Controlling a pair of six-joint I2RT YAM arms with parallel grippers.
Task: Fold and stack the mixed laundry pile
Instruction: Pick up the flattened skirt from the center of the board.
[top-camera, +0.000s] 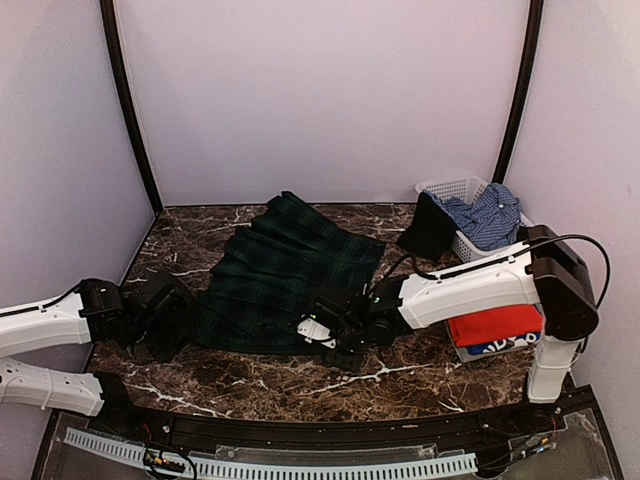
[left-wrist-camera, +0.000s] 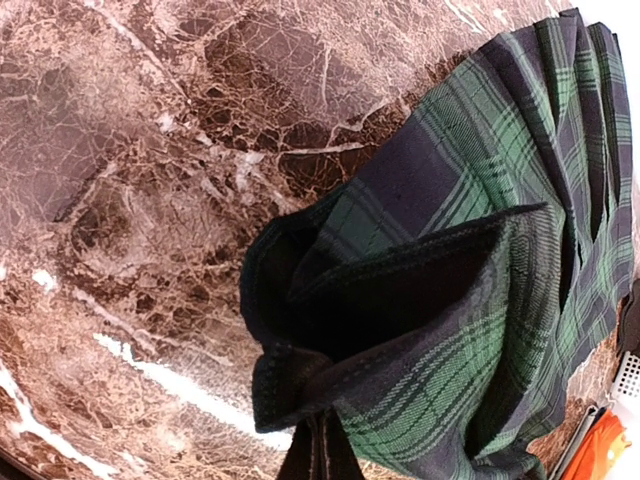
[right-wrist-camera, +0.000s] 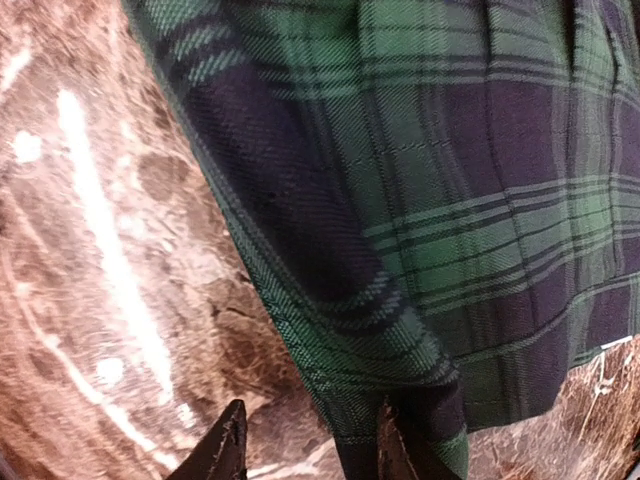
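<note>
Marble table. Tartan skirt spread between my grippers. Left gripper clamped on its corner, right gripper parted at the hem. Risk: one-sided pull drags it, bunching the pleats.

On marble table, tartan skirt

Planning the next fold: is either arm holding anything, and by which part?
Left fingers are shut on the skirt, pinching its bunched left edge. Right fingers stand apart at the skirt's near edge, gripping nothing.
</note>
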